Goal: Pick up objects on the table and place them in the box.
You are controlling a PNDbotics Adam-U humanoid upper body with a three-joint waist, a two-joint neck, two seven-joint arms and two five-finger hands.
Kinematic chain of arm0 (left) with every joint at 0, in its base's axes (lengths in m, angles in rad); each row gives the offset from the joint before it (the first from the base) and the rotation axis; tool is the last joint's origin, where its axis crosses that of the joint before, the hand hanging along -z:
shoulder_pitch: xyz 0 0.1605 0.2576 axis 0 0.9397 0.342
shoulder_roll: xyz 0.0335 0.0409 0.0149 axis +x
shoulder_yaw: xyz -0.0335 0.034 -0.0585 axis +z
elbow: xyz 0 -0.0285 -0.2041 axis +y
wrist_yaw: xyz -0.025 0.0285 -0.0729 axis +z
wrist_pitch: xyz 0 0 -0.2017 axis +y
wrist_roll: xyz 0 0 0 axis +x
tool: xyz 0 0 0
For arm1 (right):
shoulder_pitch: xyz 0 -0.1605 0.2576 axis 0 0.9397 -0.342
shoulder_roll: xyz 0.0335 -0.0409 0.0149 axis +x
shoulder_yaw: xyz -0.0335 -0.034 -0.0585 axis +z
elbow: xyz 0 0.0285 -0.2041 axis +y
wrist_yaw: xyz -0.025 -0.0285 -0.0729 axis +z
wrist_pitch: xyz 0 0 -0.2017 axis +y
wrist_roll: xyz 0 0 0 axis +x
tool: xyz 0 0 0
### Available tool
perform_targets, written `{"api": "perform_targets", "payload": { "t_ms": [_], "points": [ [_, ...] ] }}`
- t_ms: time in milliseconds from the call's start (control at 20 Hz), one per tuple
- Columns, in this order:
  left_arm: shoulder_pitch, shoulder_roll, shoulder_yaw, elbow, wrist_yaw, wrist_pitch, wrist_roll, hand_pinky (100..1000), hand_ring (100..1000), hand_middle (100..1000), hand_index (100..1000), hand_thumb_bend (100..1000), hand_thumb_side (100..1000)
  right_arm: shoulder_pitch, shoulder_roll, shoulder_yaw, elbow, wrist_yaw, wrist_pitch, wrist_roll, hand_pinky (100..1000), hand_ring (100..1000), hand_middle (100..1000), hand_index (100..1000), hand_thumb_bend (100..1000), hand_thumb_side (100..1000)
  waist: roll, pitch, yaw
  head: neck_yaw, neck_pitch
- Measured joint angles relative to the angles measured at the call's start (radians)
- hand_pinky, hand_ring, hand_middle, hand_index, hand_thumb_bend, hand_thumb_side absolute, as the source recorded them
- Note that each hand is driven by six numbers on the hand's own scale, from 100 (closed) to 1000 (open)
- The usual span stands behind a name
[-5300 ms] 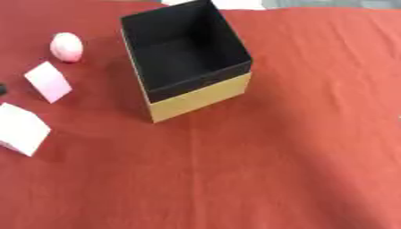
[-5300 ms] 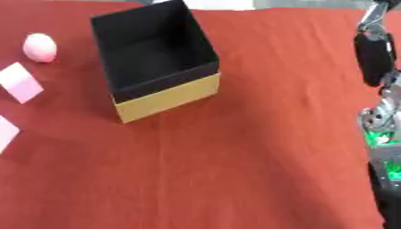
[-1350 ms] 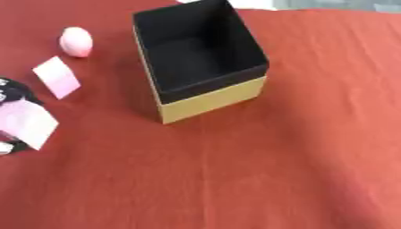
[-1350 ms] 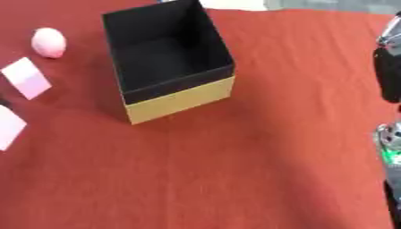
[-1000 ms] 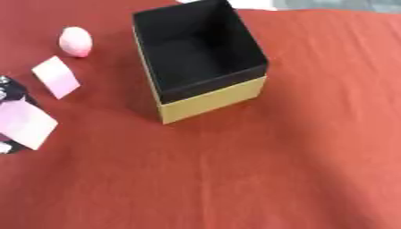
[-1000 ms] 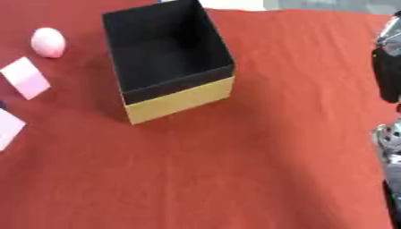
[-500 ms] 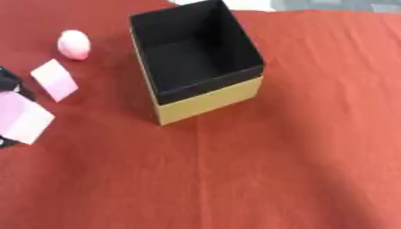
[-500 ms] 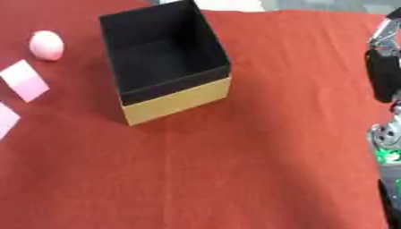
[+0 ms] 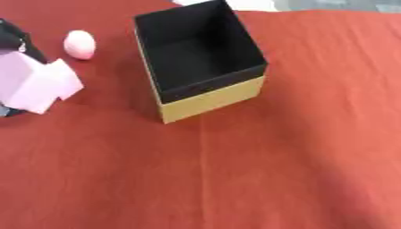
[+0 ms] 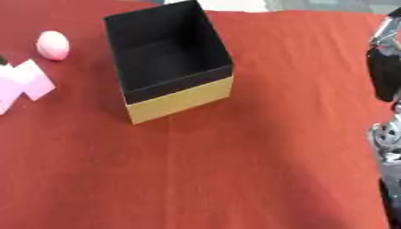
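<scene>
The box [image 9: 213, 95], black inside with tan outer walls, stands open at the upper middle of the red cloth. Left of it lies a pink egg-shaped thing [image 9: 79, 44]. At the left edge my left hand [image 9: 13, 38] shows only as black parts above and below a large pale pink block [image 9: 23, 86], which it holds raised off the cloth. That block overlaps a smaller pink block [image 10: 35, 81] lying beside it. My right arm [image 10: 384, 76] stands along the right edge, far from the objects; the hand itself is not clearly shown.
The red cloth [image 9: 258, 179] covers the whole table in front of and right of the box. A white patch [image 9: 250, 4] shows beyond the cloth's far edge.
My left hand has closed round the large pink block and lifted it up and toward the smaller block. The box, egg and right arm have stayed in place.
</scene>
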Motion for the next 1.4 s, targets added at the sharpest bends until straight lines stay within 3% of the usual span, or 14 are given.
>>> {"api": "perform_targets", "payload": {
  "t_ms": [350, 700, 1050, 1400],
  "points": [
    [-0.214, -0.19, -0.05, 0.054, 0.074, 0.045, -0.045, 437, 552, 554, 738, 100, 198, 0.002, -0.004, 0.0, 0.0, 0.002, -0.002, 0.011, 814, 742, 772, 879, 100, 686, 0.006, -0.016, -0.01, 0.002, 0.01],
    [-0.341, -0.368, -0.084, 0.194, 0.069, 0.06, -0.06, 428, 547, 555, 739, 100, 218, -0.002, -0.009, 0.001, 0.0, 0.003, -0.009, 0.023, 814, 743, 773, 879, 100, 684, 0.013, -0.02, -0.043, 0.017, 0.017],
    [-0.419, -0.542, -0.085, 0.37, -0.052, 0.042, -0.042, 438, 553, 559, 743, 100, 197, -0.014, -0.01, 0.007, 0.0, 0.003, -0.016, 0.032, 814, 744, 773, 880, 100, 685, 0.018, -0.02, -0.068, 0.037, 0.016],
    [-0.434, -0.651, -0.06, 0.524, -0.326, -0.043, 0.043, 452, 561, 563, 742, 113, 196, -0.025, -0.01, 0.008, 0.0, 0.002, -0.02, 0.033, 814, 743, 772, 880, 100, 685, 0.017, -0.016, -0.084, 0.055, 0.007]
  ]
}}
